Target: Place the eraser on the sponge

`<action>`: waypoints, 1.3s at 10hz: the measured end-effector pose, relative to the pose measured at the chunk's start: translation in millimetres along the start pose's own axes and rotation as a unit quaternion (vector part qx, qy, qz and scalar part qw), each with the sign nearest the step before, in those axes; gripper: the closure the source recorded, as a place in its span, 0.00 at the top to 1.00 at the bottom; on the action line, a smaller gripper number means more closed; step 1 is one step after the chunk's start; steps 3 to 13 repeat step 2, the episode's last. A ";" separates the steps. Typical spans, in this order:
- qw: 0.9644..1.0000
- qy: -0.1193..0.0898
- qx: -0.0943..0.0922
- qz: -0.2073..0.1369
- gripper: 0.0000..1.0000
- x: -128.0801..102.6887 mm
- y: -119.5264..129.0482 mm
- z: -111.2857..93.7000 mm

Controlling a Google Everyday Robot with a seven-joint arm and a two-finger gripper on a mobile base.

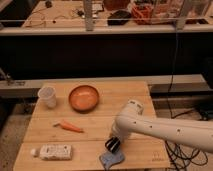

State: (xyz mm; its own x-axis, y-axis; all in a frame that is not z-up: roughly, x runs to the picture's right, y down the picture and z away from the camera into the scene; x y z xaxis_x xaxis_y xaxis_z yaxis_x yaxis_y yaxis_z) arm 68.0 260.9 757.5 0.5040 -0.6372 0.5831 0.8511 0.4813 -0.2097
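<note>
My white arm reaches in from the right, and its gripper (113, 144) hangs low over the front of the wooden table (135, 95). The gripper is shut on the eraser (112, 145), a small black block at its tip. Right beneath it lies the sponge (111, 159), a flat blue-grey pad with wavy edges near the table's front edge. The eraser's lower end is just above the sponge's top edge; I cannot tell whether they touch.
An orange bowl (83, 97) and a white cup (47, 96) stand at the back left. A carrot (70, 127) lies mid-left. A flat white bottle (53, 151) lies at the front left. A dark shelf unit rises behind the table.
</note>
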 end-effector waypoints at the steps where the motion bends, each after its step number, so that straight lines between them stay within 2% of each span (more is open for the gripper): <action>1: 1.000 -0.001 0.000 -0.001 0.03 -0.8 -0.1 0.3; 13: 1.000 -0.002 0.001 -0.002 0.03 -2.0 -0.6 0.6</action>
